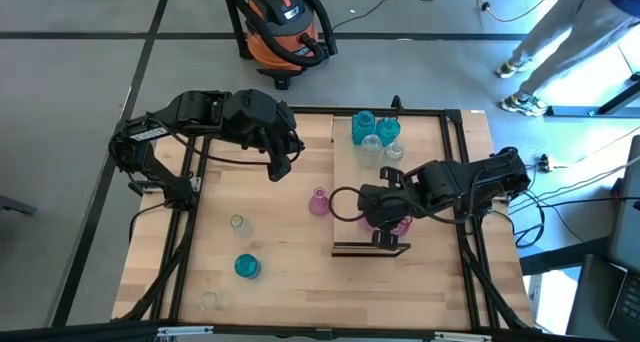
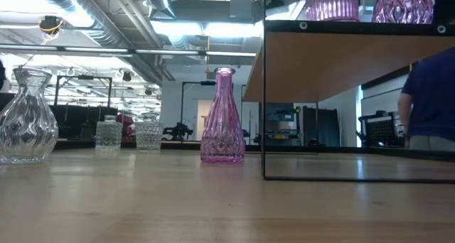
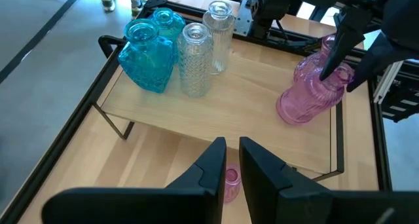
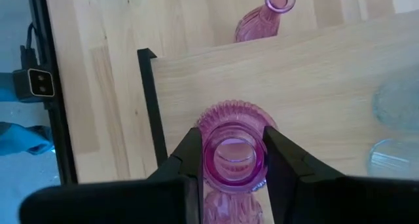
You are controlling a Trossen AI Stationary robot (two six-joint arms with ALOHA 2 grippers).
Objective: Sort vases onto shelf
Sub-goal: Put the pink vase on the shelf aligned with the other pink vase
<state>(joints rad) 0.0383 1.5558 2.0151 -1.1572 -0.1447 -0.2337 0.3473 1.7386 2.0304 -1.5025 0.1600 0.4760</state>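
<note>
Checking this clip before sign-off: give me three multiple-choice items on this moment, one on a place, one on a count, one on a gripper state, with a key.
1. Where does the tall pink vase stand?
A. on the shelf
B. on the table beside the shelf
C. on the floor

2. How many teal vases stand on the shelf?
A. none
B. two
C. five

3. What is the right gripper doing?
A. closed round a pink vase's neck
B. open above bare table
C. holding a teal vase

Key: 1 B, the high view shows it left of the board. 2 B, left wrist view. 3 A, fingers flank the rim.
</note>
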